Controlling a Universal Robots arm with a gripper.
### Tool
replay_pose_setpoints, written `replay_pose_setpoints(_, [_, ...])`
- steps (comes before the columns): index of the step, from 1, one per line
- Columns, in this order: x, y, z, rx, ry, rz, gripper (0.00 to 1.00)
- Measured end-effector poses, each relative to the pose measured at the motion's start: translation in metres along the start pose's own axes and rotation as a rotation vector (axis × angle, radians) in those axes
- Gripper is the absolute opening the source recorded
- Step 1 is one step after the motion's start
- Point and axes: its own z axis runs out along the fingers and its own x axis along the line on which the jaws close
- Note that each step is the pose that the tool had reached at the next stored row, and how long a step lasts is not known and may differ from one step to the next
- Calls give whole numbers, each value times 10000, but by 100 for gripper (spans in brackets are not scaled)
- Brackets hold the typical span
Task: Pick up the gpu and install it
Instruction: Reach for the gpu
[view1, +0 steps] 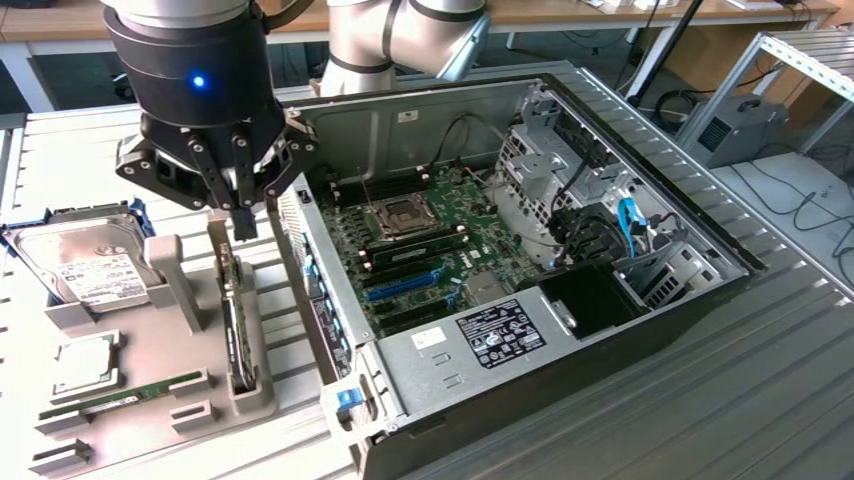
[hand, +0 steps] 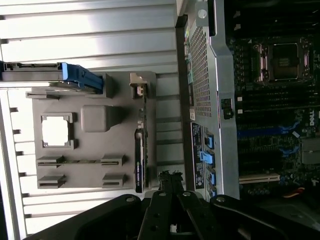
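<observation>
Below the claw (view1: 244, 228) (hand: 170, 176), the gpu (view1: 238, 335) (hand: 139, 160) stands on its long edge in a slot of the grey holder tray (view1: 251, 405) (hand: 95, 145). The card is dark and thin, and its fan face cannot be made out. The claw's fingers are drawn together to a narrow point with nothing between them. They hang over one end of the card, close to it but apart from it.

On the side of the claw toward the exterior view's left, the same tray carries a silver hard drive (view1: 87, 265) with a white label, leaning in its cradle. Nearer the camera than the claw lie a square processor chip (view1: 87, 365) (hand: 55, 131) and a narrow green memory stick (view1: 127, 395).

On the claw's other side, toward the exterior view's right, an open computer case (view1: 667, 190) (hand: 220, 75) lies on its side just beside the tray. Its motherboard (view1: 454, 225) (hand: 270, 100) is exposed, with a bare processor socket (view1: 400, 215) (hand: 282, 62) and blue expansion slots (view1: 400, 285). A labelled power supply (view1: 501, 335) sits at the case's near end.
</observation>
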Motion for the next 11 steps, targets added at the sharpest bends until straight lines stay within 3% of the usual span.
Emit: replay_pose_setpoints(11, [7, -22, 1, 2, 1, 0, 11])
